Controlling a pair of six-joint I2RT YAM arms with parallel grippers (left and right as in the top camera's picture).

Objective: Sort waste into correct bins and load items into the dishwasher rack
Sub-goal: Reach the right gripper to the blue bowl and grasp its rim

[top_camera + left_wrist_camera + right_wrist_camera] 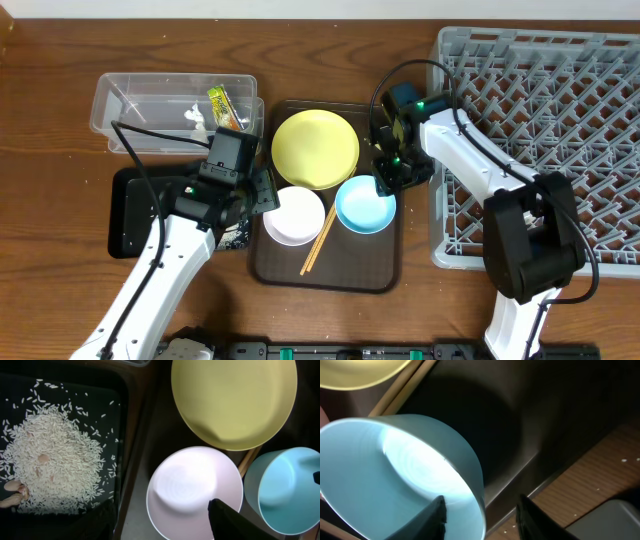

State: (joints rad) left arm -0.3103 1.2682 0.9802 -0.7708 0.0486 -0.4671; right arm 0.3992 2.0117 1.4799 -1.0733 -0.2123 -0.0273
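The light blue bowl (365, 207) sits on the brown serving tray beside the white bowl (293, 215), the yellow plate (315, 148) and the chopsticks (318, 243). My right gripper (392, 180) is open and straddles the blue bowl's rim (479, 505), one finger inside and one outside. My left gripper (160, 520) is open and empty, high above the table by the black tray's right edge. The rice scraps (50, 470) lie in the black tray (130, 215). The wrapper (222, 105) and tissue (197, 122) lie in the clear tub (130, 95). The green cup is out of view.
The grey dishwasher rack (560, 120) fills the right side, just right of the brown serving tray (340, 275). The left arm lies across the black tray. A few rice grains lie on the wood by the tray's right edge (600, 485).
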